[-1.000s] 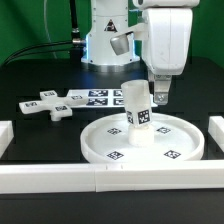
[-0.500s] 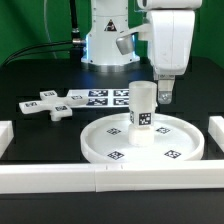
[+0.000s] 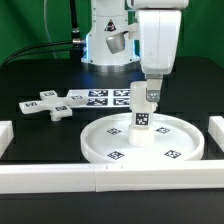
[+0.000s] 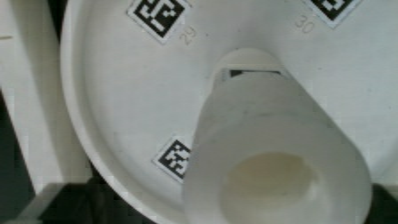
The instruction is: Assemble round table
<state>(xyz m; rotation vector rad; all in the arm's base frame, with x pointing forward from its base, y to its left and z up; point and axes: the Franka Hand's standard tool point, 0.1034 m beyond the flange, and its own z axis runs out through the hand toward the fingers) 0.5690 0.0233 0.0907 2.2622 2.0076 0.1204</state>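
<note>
The large round disc (image 3: 170,142) lies rim-up on the black table near the front rail. The short thick leg (image 3: 141,118) stands upright at its centre. My gripper (image 3: 150,96) hangs over the leg's top, jaws wide. One dark finger (image 3: 154,94) shows at the leg's upper edge on the exterior view's right; I cannot tell whether it touches. The cross-shaped foot piece (image 3: 48,104) lies on the table at the exterior view's left. The wrist view looks down on the leg (image 4: 267,130) and the disc (image 4: 125,110); dark fingertips show at its bottom left and right edges.
The marker board (image 3: 100,98) lies behind the disc, in front of the robot base (image 3: 108,45). White border rails run along the front (image 3: 100,180) and stand at both sides (image 3: 5,133) (image 3: 215,133).
The leg was tilted a second ago and now stands upright on the disc. My gripper has shifted toward the exterior view's left, from beside the leg to over its top, staying open.
</note>
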